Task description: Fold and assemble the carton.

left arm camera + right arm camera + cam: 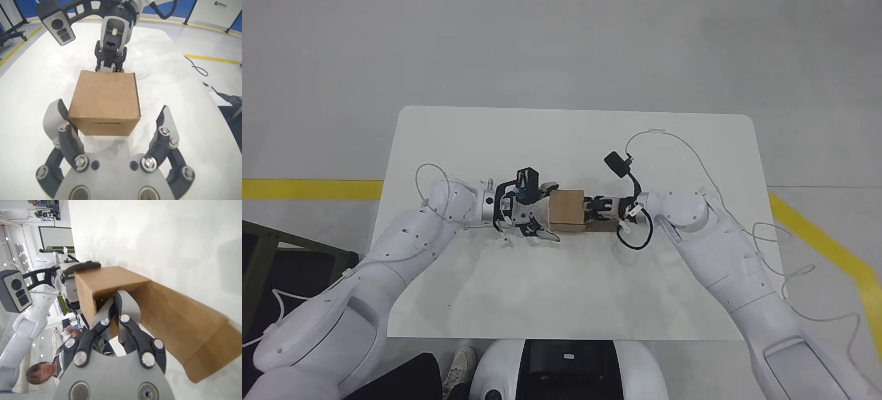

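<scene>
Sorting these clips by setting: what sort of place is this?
Probably a robot test lab or demo hall, not a home. Yellow floor tape runs beside a white table bearing one carton, the grey floor is bare, and blue panels stand behind.

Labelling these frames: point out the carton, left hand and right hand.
carton (105, 94): left wrist view, top face.
left hand (112, 105): left wrist view, midway between fingertips.
right hand (115, 296): right wrist view, midway between fingertips.
</scene>
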You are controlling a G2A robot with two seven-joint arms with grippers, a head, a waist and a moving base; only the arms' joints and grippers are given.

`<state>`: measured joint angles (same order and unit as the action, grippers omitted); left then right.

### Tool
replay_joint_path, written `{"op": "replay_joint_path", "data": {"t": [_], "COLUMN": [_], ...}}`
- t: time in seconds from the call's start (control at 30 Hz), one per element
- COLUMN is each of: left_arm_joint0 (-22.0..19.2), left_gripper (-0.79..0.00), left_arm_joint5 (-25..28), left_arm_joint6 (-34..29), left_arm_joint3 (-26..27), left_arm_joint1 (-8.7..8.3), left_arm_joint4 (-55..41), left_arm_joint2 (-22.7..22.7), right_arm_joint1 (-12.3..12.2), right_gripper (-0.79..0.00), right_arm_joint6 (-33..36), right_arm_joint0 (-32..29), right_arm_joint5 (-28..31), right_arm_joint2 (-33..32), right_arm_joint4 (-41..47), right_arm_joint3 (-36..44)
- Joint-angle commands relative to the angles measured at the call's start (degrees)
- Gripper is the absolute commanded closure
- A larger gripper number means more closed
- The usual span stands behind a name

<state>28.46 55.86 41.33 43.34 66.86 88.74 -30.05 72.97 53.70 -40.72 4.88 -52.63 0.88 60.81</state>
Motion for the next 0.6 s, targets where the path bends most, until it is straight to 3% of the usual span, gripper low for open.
{"op": "replay_joint_path", "data": {"t": [0.0,0.57], "left_arm_joint0": [0.03,0.34], "left_gripper": [-0.785,-0.785], "left_arm_joint5": [-1.05,1.68], "left_arm_joint6": [-2.1,-6.8], "left_arm_joint3": [0.25,2.33], "left_arm_joint1": [-0.23,-1.3], "left_arm_joint4": [-0.84,-0.62], "left_arm_joint2": [-1.04,-4.14], "right_arm_joint1": [0.06,0.1], "right_gripper": [0.0,0.0], "right_arm_joint6": [-0.1,-0.59], "right_arm_joint0": [0.03,-0.17], "right_arm_joint5": [0.16,0.44], "right_arm_joint2": [-0.01,-0.81], "right_arm_joint4": [0.16,0.25], "right_arm_joint3": [-0.17,0.15]}}
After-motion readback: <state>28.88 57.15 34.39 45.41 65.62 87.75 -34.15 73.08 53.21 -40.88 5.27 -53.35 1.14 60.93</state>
